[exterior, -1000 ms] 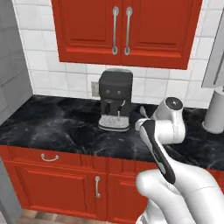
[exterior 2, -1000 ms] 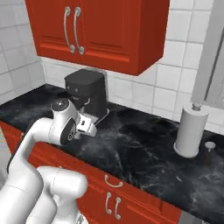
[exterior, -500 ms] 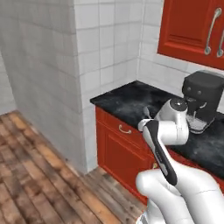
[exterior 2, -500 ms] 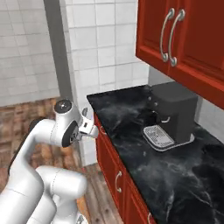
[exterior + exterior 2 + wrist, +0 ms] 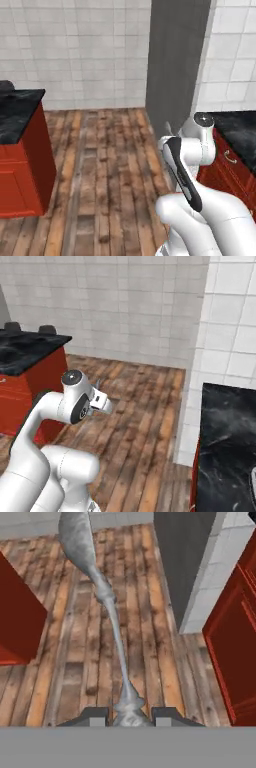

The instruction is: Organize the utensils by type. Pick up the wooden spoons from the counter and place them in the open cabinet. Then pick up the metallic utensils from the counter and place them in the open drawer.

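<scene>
Swinging round with the base since a second ago, both base cameras have lost the coffee machine and upper cabinets and now face wooden floor [image 5: 105, 165], white tiled wall [image 5: 75, 55] and a grey pillar [image 5: 177, 65]; I read that as the cameras turning, not the things moving. From the left base view I see a red cabinet block [image 5: 20, 165] with a black top at the left edge, and the desk [image 5: 239, 131] at the right edge beside the arm. From the right base view the desk [image 5: 230, 446] sits in the lower right corner. My tool [image 5: 129, 716] is nearly closed, its two tips pinching the handle end of the metallic utensil [image 5: 112, 619]; the silver piece runs up away from the tips, bowl end farthest out, held in the air over the floor
</scene>
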Controlling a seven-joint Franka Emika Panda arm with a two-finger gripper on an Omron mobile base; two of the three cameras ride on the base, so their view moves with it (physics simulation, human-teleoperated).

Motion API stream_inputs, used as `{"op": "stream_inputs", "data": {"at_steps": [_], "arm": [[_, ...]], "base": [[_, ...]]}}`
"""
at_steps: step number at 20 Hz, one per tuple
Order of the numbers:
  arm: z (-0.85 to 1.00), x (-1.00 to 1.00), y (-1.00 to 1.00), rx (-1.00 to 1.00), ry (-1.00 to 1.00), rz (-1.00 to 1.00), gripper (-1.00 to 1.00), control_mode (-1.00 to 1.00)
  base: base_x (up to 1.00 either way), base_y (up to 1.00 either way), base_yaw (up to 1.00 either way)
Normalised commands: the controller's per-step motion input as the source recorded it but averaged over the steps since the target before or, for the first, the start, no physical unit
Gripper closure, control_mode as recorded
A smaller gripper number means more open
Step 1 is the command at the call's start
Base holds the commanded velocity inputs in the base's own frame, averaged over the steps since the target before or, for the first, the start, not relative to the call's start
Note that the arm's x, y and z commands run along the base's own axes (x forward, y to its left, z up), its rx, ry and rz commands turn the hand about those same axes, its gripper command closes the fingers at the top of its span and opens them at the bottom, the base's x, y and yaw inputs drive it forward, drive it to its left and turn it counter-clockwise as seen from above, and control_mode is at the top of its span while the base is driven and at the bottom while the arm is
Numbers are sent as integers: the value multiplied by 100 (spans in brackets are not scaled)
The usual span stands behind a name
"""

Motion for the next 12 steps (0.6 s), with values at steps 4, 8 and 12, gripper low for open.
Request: {"op": "stream_inputs", "data": {"at_steps": [4, 8, 12], "arm": [[0, 0, 0, 0, 0, 0, 100, 100], [0, 0, 0, 0, 0, 0, 100, 100], [0, 0, 0, 0, 0, 0, 100, 100]], "base": [[3, 4, 100], [38, 0, 97], [71, 0, 81]]}}
